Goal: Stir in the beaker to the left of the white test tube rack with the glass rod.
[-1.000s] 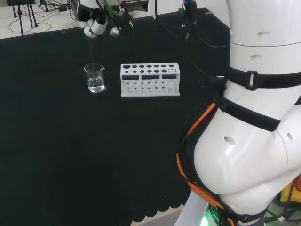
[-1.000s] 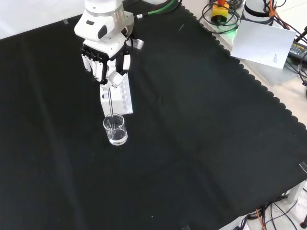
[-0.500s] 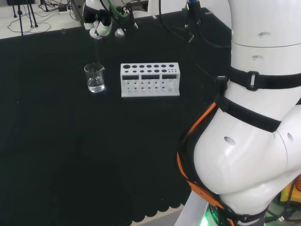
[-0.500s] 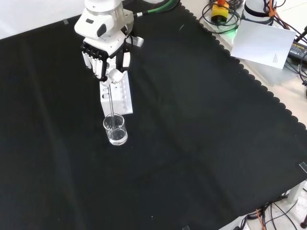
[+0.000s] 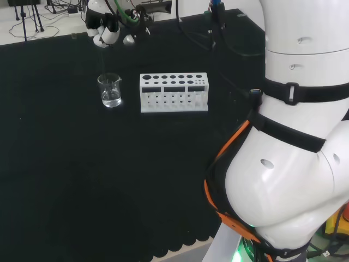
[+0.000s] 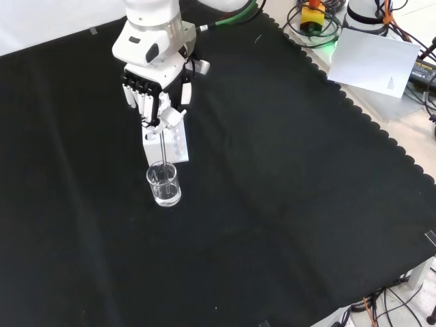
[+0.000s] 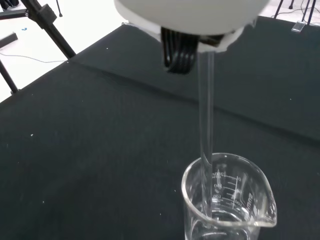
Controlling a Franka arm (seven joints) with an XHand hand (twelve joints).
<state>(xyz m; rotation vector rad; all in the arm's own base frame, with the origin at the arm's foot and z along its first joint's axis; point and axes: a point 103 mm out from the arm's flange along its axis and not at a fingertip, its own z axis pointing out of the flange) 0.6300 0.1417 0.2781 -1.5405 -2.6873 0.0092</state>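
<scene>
Black cloth covers the counter, and toward its far-left corner in the head view stands the beaker (image 6: pixel 164 184), a little clear liquid in its bottom, just left of the white test tube rack (image 5: pixel 174 92). The glass rod (image 7: pixel 205 135) dips inside near the wall — its upper end pinched in the curled fingers of the hand (image 6: pixel 155 92). Over the last second the hand has shifted sideways above the beaker, so stirring looks underway.

Clear beaker (image 6: pixel 164 184) w/ liquid, upright glass rod (image 7: pixel 205 115) dipped inside
</scene>
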